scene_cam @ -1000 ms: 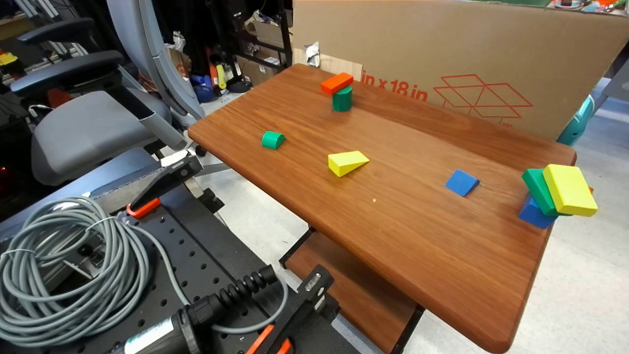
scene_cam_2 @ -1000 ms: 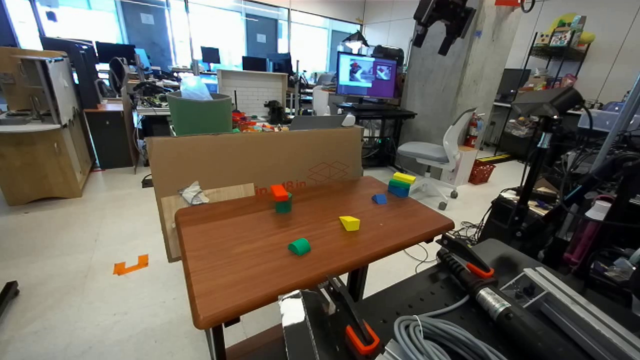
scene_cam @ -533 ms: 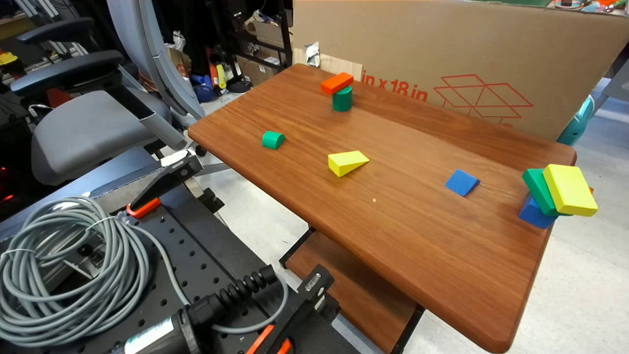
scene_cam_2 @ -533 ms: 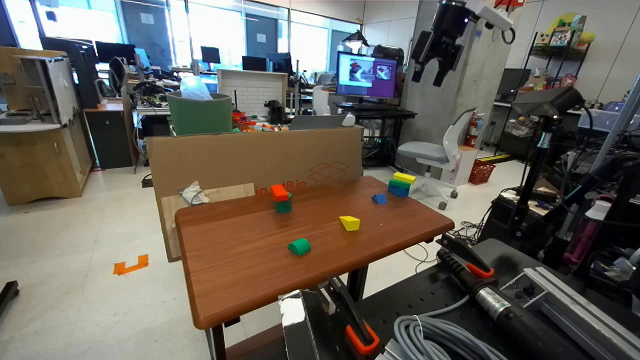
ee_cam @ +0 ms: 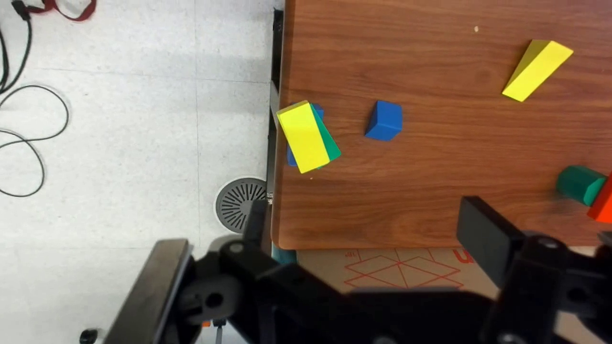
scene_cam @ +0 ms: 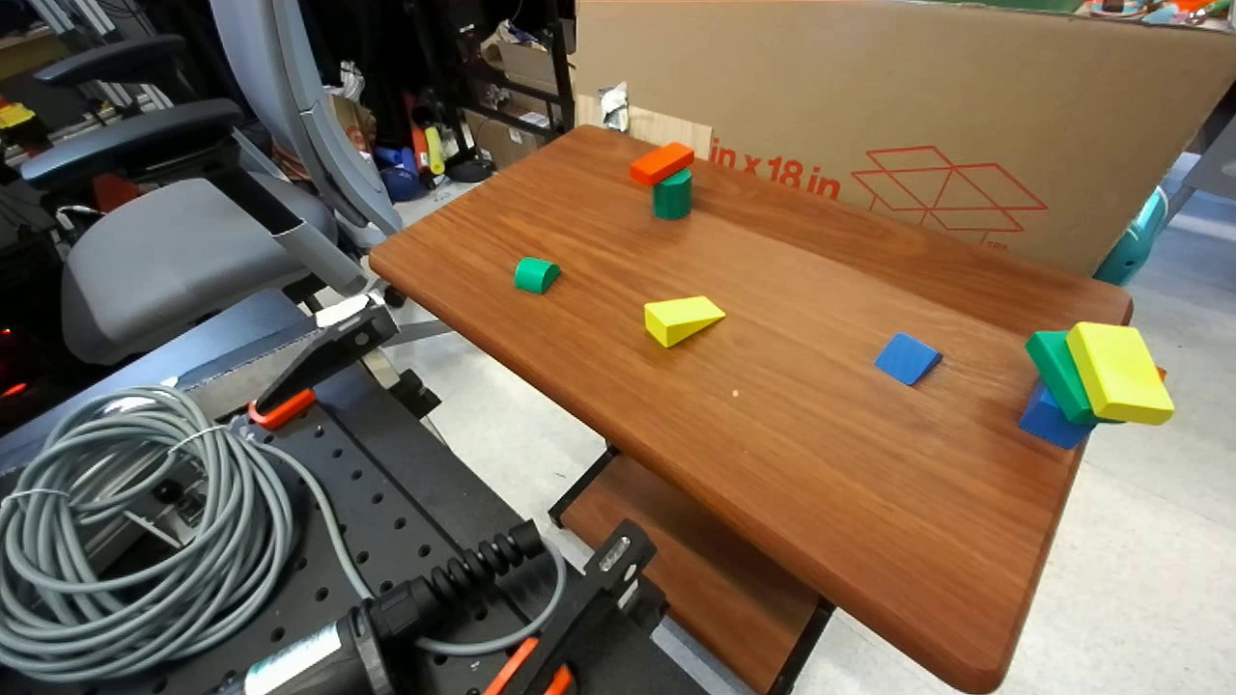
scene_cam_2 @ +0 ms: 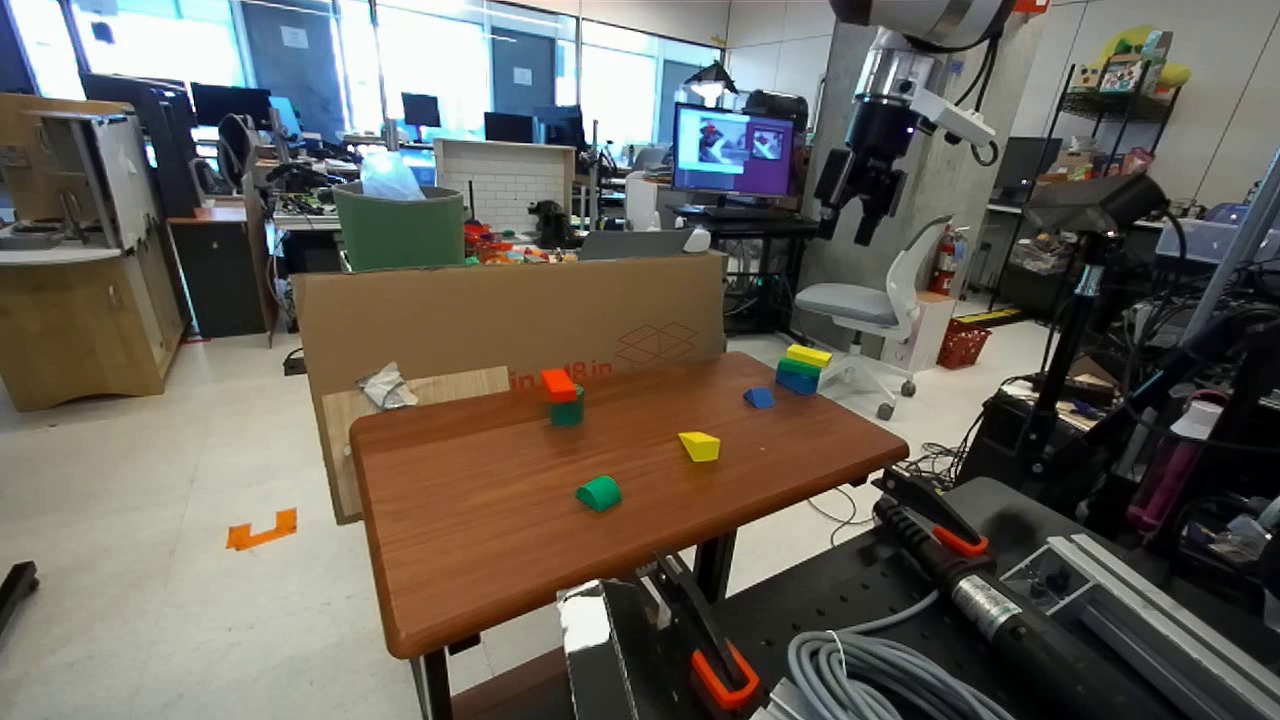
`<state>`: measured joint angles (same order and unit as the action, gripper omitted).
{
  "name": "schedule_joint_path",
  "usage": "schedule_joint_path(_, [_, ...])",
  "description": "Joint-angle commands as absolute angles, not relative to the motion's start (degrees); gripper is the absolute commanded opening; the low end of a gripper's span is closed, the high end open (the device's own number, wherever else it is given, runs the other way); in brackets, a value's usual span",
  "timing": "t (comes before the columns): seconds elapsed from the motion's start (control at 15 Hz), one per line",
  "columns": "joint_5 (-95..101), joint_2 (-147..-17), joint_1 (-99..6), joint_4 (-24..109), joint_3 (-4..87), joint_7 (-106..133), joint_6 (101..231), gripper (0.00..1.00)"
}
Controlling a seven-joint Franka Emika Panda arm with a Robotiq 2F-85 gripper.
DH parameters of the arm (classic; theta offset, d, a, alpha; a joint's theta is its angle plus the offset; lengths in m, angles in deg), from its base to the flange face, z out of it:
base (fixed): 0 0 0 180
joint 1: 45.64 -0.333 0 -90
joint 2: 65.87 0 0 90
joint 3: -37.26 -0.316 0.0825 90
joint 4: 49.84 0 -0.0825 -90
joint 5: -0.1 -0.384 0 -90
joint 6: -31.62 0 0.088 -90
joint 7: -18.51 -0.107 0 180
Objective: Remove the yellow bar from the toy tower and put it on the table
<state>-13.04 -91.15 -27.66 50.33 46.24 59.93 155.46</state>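
While the yellow bar (ee_cam: 304, 137) lies atop the toy tower (scene_cam: 1062, 378) near an edge of the table (scene_cam: 801, 415), the gripper (scene_cam_2: 847, 230) hangs above, jaws wide apart, holding nothing. Judged step: approach; next, align with the bar and descend.

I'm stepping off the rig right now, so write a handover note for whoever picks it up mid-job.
Gripper: open, jaws wide apart, holding nothing; it hangs in the air, touching none of the blocks.
Things: the yellow bar lies on top of the green-over-blue toy tower, near an edge of the table.
Done: bar not yet grasped or removed.
Left: grip the bar, lift it off, set it on the table. Don't mistake the yellow wedge for it.
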Motion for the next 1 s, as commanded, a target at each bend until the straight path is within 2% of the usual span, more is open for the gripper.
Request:
schedule_joint_path(0.0, [-12.14,-95.53,-25.51,47.09,44.54,61.09,156.71,1.00])
schedule_joint_path(0.93, [-1.44,-104.58,-25.71,46.29,44.44,60.31,168.40,1.00])
